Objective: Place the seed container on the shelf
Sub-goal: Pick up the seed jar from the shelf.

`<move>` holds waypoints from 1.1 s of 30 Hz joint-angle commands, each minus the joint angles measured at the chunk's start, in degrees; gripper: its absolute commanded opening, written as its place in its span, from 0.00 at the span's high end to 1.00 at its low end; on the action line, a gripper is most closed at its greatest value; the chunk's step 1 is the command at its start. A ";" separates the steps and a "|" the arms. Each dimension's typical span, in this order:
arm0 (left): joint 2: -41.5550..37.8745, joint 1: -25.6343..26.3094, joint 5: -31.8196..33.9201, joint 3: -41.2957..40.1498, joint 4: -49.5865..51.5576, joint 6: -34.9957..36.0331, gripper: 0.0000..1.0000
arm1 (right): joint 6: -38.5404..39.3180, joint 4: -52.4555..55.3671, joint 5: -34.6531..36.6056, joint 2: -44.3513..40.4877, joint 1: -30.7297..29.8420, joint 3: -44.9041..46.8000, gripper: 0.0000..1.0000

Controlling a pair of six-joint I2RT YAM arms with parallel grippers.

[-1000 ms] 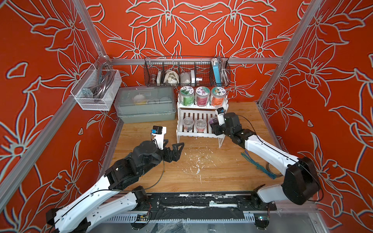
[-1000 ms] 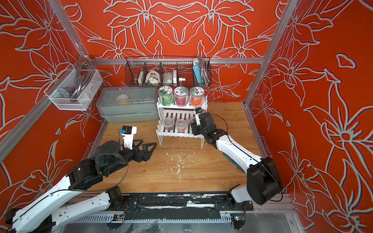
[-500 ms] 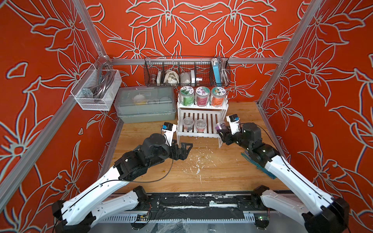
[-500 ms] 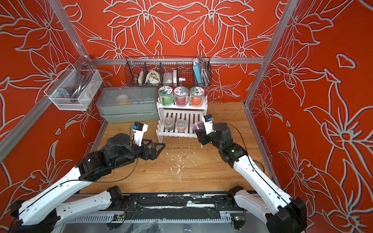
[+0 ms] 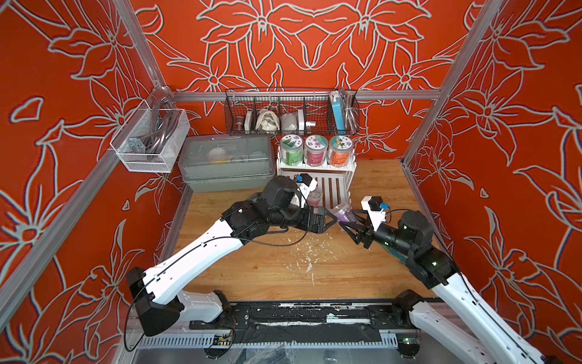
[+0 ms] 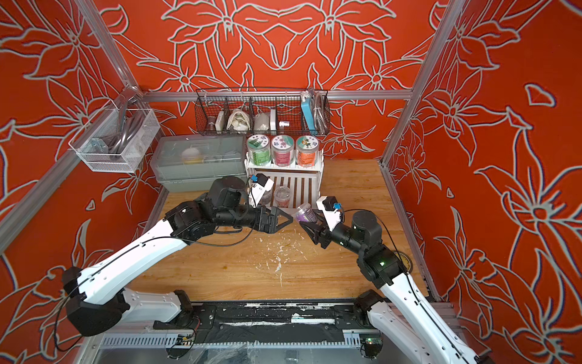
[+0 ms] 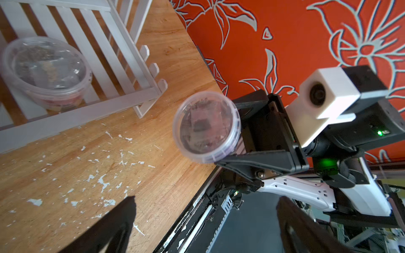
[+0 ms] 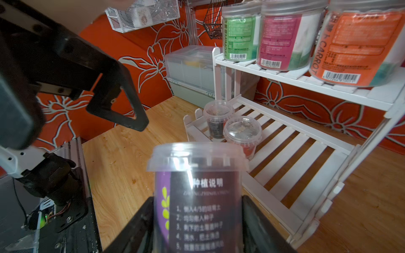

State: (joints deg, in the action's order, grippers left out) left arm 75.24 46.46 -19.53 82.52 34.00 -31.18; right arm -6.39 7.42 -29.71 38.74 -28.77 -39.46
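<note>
Right gripper [image 5: 347,219] is clamped on the purple-labelled seed container [image 5: 343,212], which is tilted in the air just right of frame centre in both top views — off the bench [image 5: 267,268], near the shelf's [image 5: 331,189] lower right corner. Left gripper [image 6: 285,220], jaws wide apart, sits just left of it — holding nothing.

Bright, even light from above; soft shadows on the desk [image 5: 261,271]. Top views sharp, walls [image 5: 63,126] bowing at edges. Wrist views softer: seed container [image 8: 197,192] close and blurred, glare on its lid.
</note>
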 commanded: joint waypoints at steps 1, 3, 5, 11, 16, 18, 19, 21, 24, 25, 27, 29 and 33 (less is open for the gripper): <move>2.14 -0.95 -4.80 2.94 1.84 -0.31 0.01 | 1.03 -2.66 -3.73 -1.50 0.26 1.01 0.39; 3.51 -1.61 -7.20 3.00 0.70 -0.92 0.01 | 1.03 -2.86 -4.49 -1.89 0.26 1.18 0.39; 4.69 -1.77 -9.27 3.28 -0.29 -1.33 0.01 | 1.08 -3.17 -4.96 -2.08 0.22 1.32 0.39; 7.80 -2.10 -14.38 4.23 -3.19 -2.78 0.01 | 0.94 -4.16 -6.11 -2.86 0.23 2.15 0.38; 9.70 -2.47 -17.25 5.28 -4.53 -3.37 0.01 | 1.10 -3.88 -6.41 -2.95 0.24 2.27 0.38; 9.80 -2.81 -17.85 5.15 -5.16 -3.75 0.01 | 1.29 -3.77 -6.48 -3.05 0.29 2.25 0.38; 9.75 -3.08 -18.00 5.11 -5.32 -3.89 0.01 | 1.37 -3.73 -6.41 -3.08 0.23 2.24 0.38; 9.90 -3.39 -18.87 4.96 -5.88 -4.36 0.04 | 1.41 -3.69 -6.26 -3.14 0.24 2.26 0.38; 10.59 -3.71 -20.41 4.97 -6.82 -4.92 0.13 | 1.69 -3.55 -6.16 -3.10 0.29 2.27 0.38; 10.80 -3.74 -20.58 5.02 -6.88 -4.87 0.14 | 1.70 -3.52 -6.14 -3.14 0.24 2.17 0.38; 11.13 -3.83 -20.96 5.19 -7.01 -5.05 0.16 | 1.84 -3.47 -6.06 -3.03 0.25 2.22 0.38; 11.56 -3.81 -21.58 5.28 -7.36 -5.21 0.18 | 1.96 -3.33 -5.80 -2.99 0.22 2.22 0.38; 12.19 -3.79 -22.13 5.39 -7.61 -5.37 0.17 | 2.11 -3.29 -5.65 -3.16 0.25 2.17 0.38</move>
State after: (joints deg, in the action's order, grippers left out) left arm 86.67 42.65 -39.20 86.37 28.45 -36.40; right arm -5.08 5.52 -34.65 36.23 -28.77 -37.71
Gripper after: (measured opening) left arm 0.825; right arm 0.617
